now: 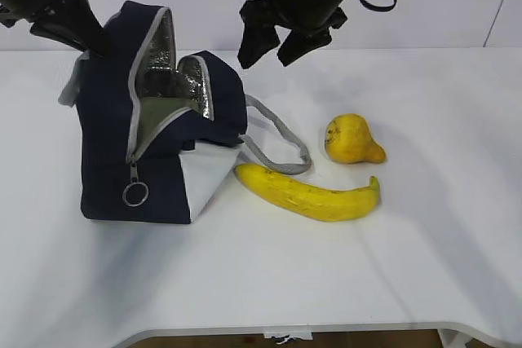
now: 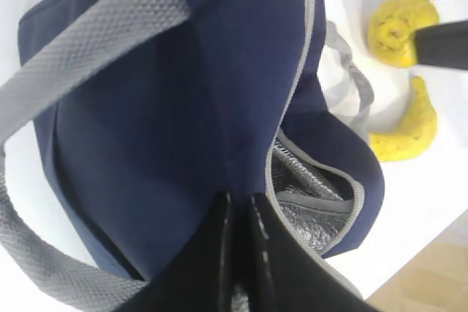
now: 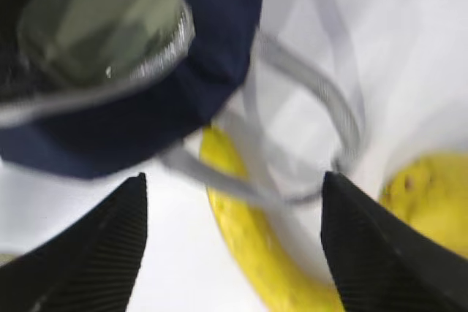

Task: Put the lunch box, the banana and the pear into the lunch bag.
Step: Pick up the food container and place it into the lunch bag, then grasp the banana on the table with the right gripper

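Right now I see the bag (image 1: pixel 155 160) standing on the white table (image 1: pixel 424 266) at the left, its zipper undone and the mouth gaping so the foil lining shows. Inside the opening I can make out a pale green surface, the lunch box (image 1: pixel 159 112), lying down in the bag. My left pincer (image 2: pixel 238 217) is closed tight, its two black fingers pressed together on the navy fabric at the bag's upper back edge, holding the flap up. My right pincer (image 1: pixel 273 45) hangs in the air above and just right of the bag's mouth, jaws spread wide with nothing between them. The banana (image 1: pixel 314 193) lies on the table just right of the bag, one end near the white lower panel and close to the grey handle (image 1: pixel 281 140) looped on the table. The pear (image 1: pixel 351 140) sits beyond the banana, near it but apart, neck pointing right.
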